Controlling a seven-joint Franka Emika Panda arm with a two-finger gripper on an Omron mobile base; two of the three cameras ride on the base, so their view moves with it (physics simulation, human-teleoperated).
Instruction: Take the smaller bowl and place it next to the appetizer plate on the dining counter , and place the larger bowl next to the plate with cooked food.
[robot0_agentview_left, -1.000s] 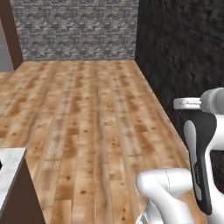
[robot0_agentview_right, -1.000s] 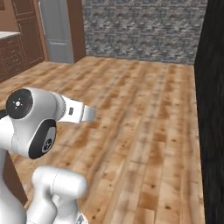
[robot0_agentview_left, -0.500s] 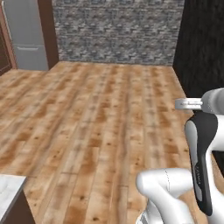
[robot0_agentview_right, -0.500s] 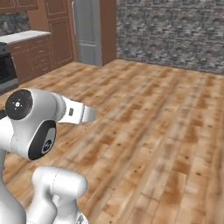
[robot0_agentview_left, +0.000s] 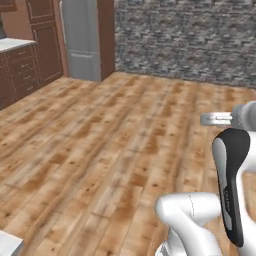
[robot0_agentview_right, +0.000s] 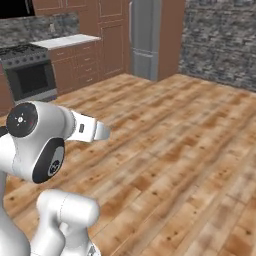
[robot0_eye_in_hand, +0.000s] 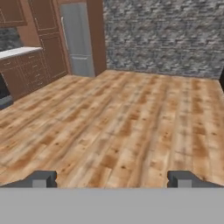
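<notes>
Whole view's swung since last look, base turning: fridge (robot0_agentview_left: 82, 40) + stove (robot0_agentview_right: 31, 77) now ahead. Claw (robot0_eye_in_hand: 112, 179) spread, holding nothing. Bowls, dining worktop nowhere visible; finish turn, find them before reaching.

One grey fridge (robot0_agentview_left: 82, 40) — tall, set between brown panels. One stove (robot0_agentview_right: 31, 77) with a dark oven door. One run of wooden drawer cabinets (robot0_agentview_right: 75, 65) under one white countertop (robot0_agentview_right: 67, 41). One stone wall (robot0_agentview_left: 185, 42) — grey.
</notes>
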